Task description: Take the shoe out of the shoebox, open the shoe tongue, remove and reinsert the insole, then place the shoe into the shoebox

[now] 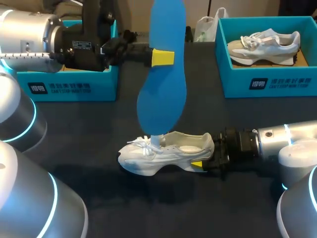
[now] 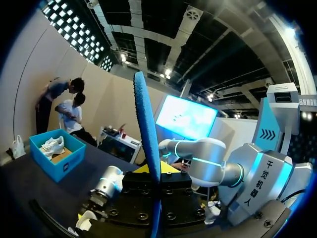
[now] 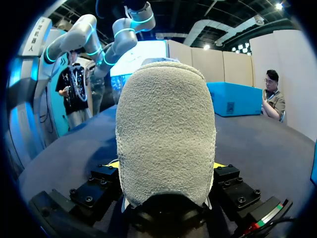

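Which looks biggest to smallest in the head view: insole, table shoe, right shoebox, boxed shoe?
1. right shoebox
2. insole, though it is raised nearer the camera, so its rank is unsure
3. table shoe
4. boxed shoe, which is also farther away

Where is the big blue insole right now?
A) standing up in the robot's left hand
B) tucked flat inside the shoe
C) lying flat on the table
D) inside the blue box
A: the left hand pinches the blue foam insole upright, its lower tip well above the white lace-up sneaker whose heel the right hand holds.
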